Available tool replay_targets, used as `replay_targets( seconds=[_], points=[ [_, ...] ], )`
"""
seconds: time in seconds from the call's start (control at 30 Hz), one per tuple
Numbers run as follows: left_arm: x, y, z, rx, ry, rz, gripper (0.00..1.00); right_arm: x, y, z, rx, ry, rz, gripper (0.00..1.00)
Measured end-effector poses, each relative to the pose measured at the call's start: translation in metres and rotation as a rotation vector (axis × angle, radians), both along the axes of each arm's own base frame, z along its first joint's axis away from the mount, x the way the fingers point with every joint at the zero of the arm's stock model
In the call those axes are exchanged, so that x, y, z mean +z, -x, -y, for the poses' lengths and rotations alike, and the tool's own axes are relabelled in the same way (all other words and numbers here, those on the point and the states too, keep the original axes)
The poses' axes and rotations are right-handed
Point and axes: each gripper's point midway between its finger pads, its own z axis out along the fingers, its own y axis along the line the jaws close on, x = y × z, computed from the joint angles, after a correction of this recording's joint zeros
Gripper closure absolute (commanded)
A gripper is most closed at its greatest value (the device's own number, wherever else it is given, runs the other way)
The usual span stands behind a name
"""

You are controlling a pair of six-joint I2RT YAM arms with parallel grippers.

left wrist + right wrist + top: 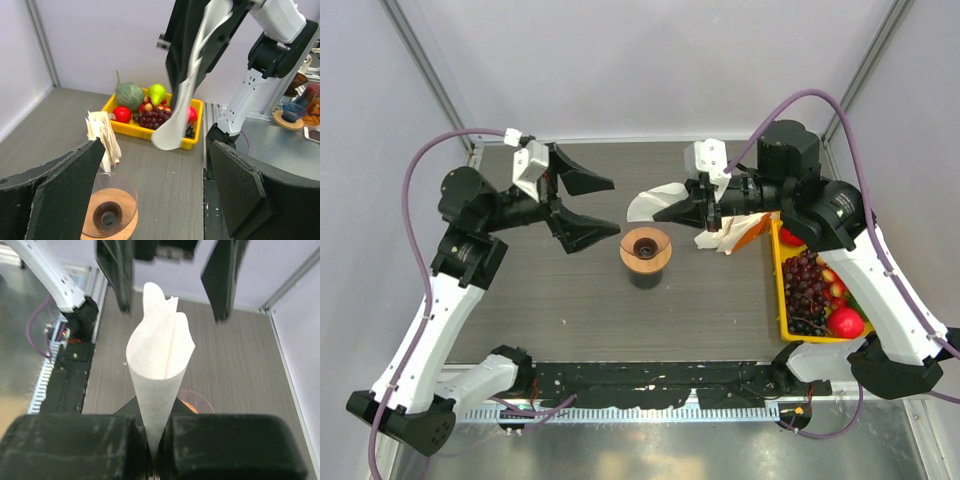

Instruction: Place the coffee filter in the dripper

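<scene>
Coffee filter (160, 365) is pinched by its tip, which is hidden between the right gripper's (665, 208) 2 jaws, in the air near the dripper (645, 255) — left gripper (612, 207) jaws spread wide.

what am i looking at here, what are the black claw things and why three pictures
Two robot arms are bolted to a table. One picture looks down from above; the other two come from small cameras on each arm's wrist. The left gripper is open and empty. The right gripper is shut on a white paper coffee filter, held in the air. On the table between the arms stands the dripper, a clear funnel with a wooden ring. Nearby sit a bunch of spare filters and a yellow fruit tray.
</scene>
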Motion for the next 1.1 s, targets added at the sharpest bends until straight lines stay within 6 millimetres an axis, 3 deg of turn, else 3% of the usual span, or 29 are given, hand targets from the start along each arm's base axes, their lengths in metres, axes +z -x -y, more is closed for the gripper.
replay_targets(
  seconds=[0.17, 0.4, 0.47, 0.73, 0.77, 0.83, 0.87, 0.93, 1.03, 1.1],
  points=[
    [-0.027, -0.002, 0.020, -0.057, -0.045, -0.051, 0.01, 0.020, 0.018, -0.006, 0.078, -0.096, -0.045, 0.95],
    [-0.030, 0.018, 0.044, -0.154, -0.056, -0.036, 0.01, 0.023, 0.025, -0.010, 0.113, -0.125, -0.103, 0.95],
    [-0.026, 0.022, 0.047, -0.171, -0.046, -0.027, 0.14, 0.023, 0.025, -0.010, 0.111, -0.127, -0.107, 0.94],
    [-0.009, 0.030, 0.050, -0.209, 0.010, -0.029, 0.97, 0.023, 0.025, -0.010, 0.107, -0.128, -0.114, 0.89],
    [-0.008, 0.030, 0.050, -0.210, 0.012, -0.029, 1.00, 0.023, 0.024, -0.010, 0.106, -0.128, -0.114, 0.88],
    [-0.008, 0.030, 0.050, -0.211, 0.013, -0.024, 1.00, 0.023, 0.024, -0.010, 0.104, -0.128, -0.114, 0.77],
    [-0.008, 0.030, 0.050, -0.211, 0.012, -0.025, 1.00, 0.023, 0.024, -0.010, 0.103, -0.127, -0.113, 0.66],
    [-0.009, 0.029, 0.049, -0.206, 0.013, -0.035, 1.00, 0.023, 0.021, -0.009, 0.091, -0.126, -0.115, 0.59],
    [-0.014, 0.024, 0.047, -0.193, 0.014, -0.061, 1.00, 0.023, 0.014, -0.003, 0.063, -0.119, -0.106, 0.59],
    [-0.017, 0.019, 0.045, -0.178, 0.016, -0.081, 1.00, 0.022, 0.009, 0.003, 0.038, -0.111, -0.102, 0.73]
  ],
)
